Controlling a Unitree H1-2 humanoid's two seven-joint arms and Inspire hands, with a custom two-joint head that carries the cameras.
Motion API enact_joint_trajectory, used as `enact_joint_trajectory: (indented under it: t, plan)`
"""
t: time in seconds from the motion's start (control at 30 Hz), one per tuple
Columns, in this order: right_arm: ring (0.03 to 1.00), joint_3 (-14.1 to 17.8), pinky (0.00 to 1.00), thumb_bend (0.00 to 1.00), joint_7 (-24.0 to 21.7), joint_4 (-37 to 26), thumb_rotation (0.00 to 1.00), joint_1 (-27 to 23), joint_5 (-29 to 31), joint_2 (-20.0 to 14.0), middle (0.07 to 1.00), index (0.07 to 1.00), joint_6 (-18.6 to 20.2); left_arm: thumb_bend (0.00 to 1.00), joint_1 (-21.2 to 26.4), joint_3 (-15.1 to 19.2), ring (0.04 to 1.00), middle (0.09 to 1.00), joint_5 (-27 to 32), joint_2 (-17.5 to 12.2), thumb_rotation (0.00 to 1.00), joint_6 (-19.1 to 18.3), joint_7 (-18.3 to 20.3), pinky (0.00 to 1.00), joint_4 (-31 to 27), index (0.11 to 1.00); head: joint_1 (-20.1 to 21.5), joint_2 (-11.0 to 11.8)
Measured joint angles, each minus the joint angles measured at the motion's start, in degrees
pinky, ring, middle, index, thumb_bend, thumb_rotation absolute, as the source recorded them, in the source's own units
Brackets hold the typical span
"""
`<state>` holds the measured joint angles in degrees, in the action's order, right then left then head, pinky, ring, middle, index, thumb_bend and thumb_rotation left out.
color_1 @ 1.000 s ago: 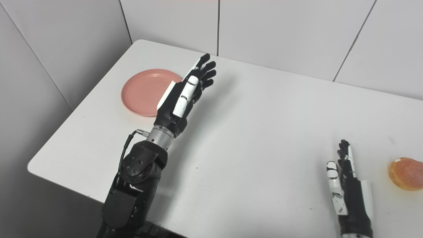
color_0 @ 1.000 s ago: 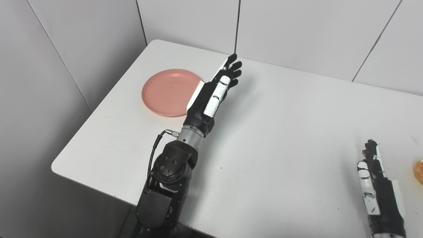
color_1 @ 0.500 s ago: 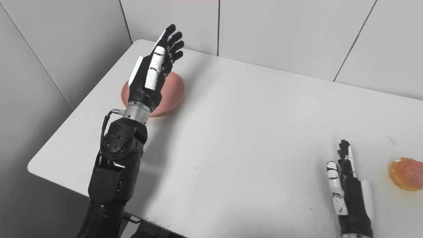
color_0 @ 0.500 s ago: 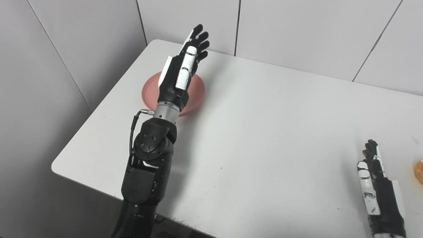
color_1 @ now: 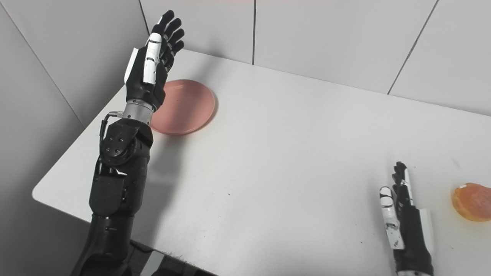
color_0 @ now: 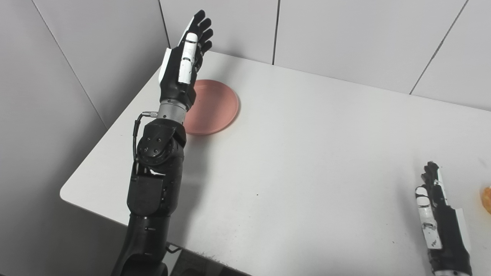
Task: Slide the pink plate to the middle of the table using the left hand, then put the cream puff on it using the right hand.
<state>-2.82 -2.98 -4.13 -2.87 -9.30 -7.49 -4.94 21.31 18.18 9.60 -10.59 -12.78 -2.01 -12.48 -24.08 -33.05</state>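
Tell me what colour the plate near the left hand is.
Pink, a plain salmon shade with no pattern. The plate shows best in the right eye view.

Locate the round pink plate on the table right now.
The round pink plate lies near the white table's far-left corner, partly hidden behind the raised left robot hand, far from the orange cream puff.
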Motion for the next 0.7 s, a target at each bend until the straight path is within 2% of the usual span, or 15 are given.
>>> enact_joint_trajectory:
  t: [0.2,0.47,0.7]
  plan:
    - [1.0,0.01,1.0,0.05,-0.02,0.02,1.0,-0.01,0.01,0.01,1.0,1.0,0.0,0.43,2.57,4.94,0.934,0.939,5.04,-1.49,1.0,0.05,-0.95,0.92,4.46,0.919,-0.09,0.09]
    - [1.0,-0.01,1.0,0.04,-0.02,0.02,1.0,-0.02,-0.11,0.0,1.0,1.0,0.0,0.45,3.11,6.5,0.928,0.931,7.2,-4.53,1.0,0.81,-0.92,0.91,9.59,0.914,-0.17,0.0]
    - [1.0,0.08,1.0,0.05,-0.03,0.01,1.0,-0.01,0.0,-0.01,1.0,1.0,0.01,0.44,3.16,8.08,0.919,0.93,8.99,-5.24,1.0,1.55,-0.9,0.89,14.02,0.912,-0.17,-0.09]
